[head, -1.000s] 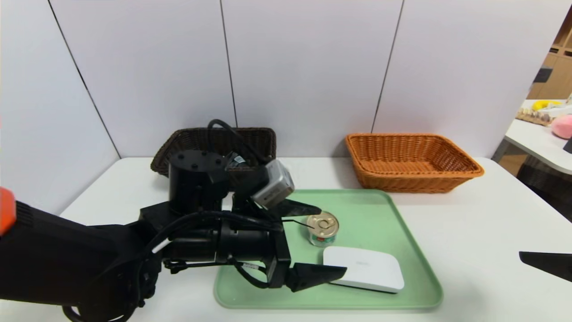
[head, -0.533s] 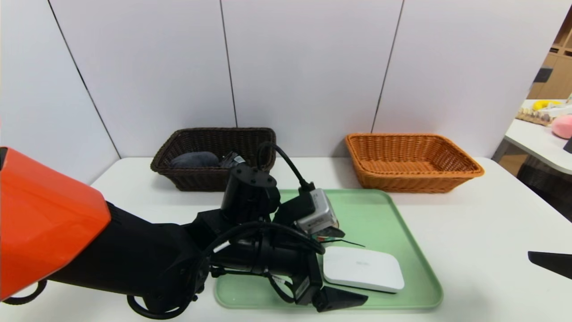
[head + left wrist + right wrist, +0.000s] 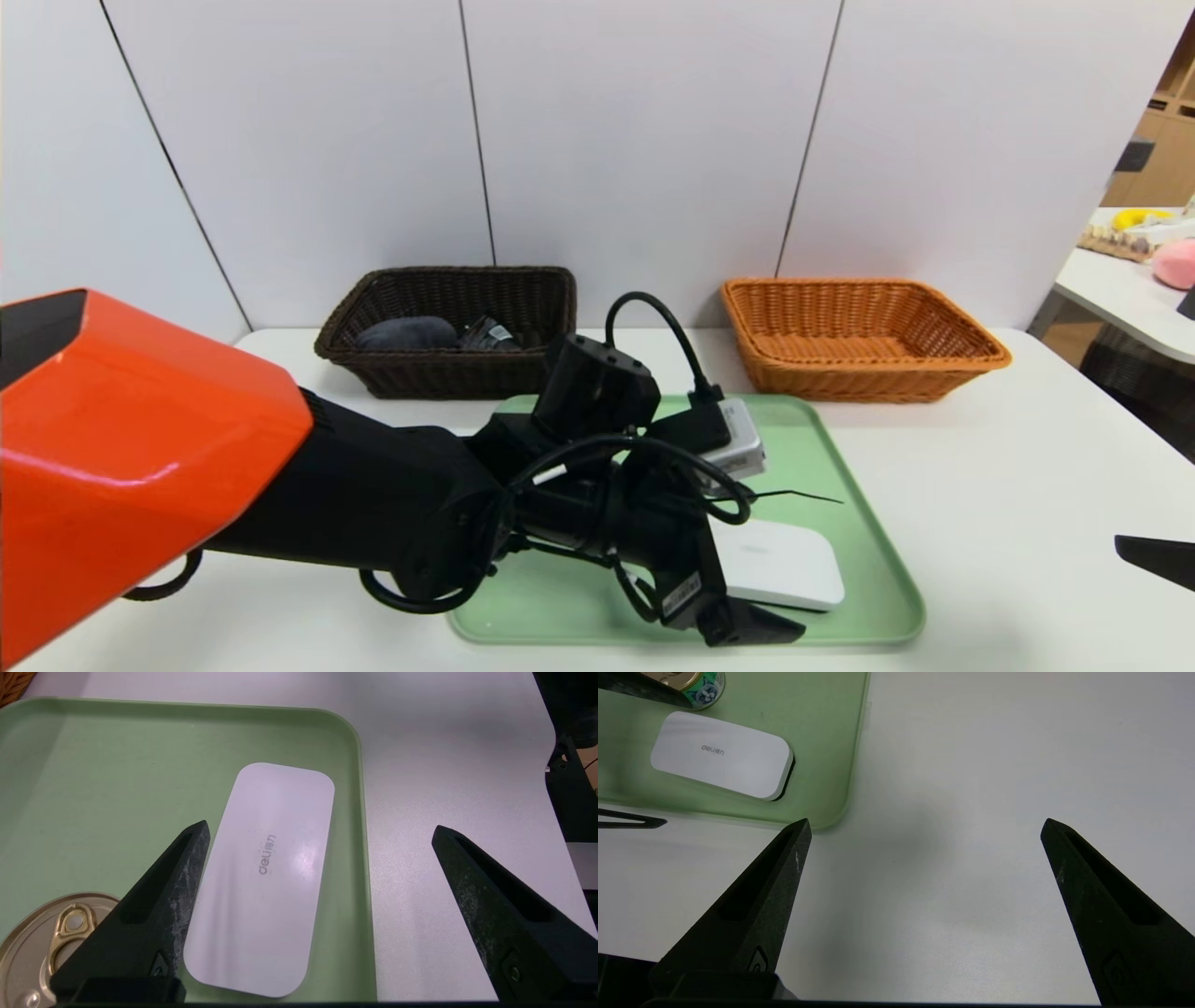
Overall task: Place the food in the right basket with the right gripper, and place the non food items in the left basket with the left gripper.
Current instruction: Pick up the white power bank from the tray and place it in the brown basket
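Observation:
The flat white box [image 3: 794, 569] [image 3: 261, 882] [image 3: 721, 753] lies on the green tray [image 3: 840, 467] [image 3: 93, 788]. My left gripper [image 3: 320, 828] hangs open above it, one finger between box and tin can [image 3: 42, 947] [image 3: 703, 683], the other past the tray's edge over the table. In the head view the left arm hides the can. The dark brown basket [image 3: 448, 373] holds the rolled grey cloth [image 3: 406, 333] and the black tube [image 3: 485, 333]. My right gripper [image 3: 924, 826] [image 3: 1158, 558] stays open over bare table to the right of the tray.
The orange-tan basket [image 3: 859, 373] stands at the back right with nothing visible in it. The left arm's orange shell [image 3: 140, 448] and black forearm stretch across the table's front left. A second table [image 3: 1130, 289] with toys stands beyond the right edge.
My left arm has swung to the right across the tray, from beside the can to over the white box, and now covers the can in the head view. The right gripper has barely moved.

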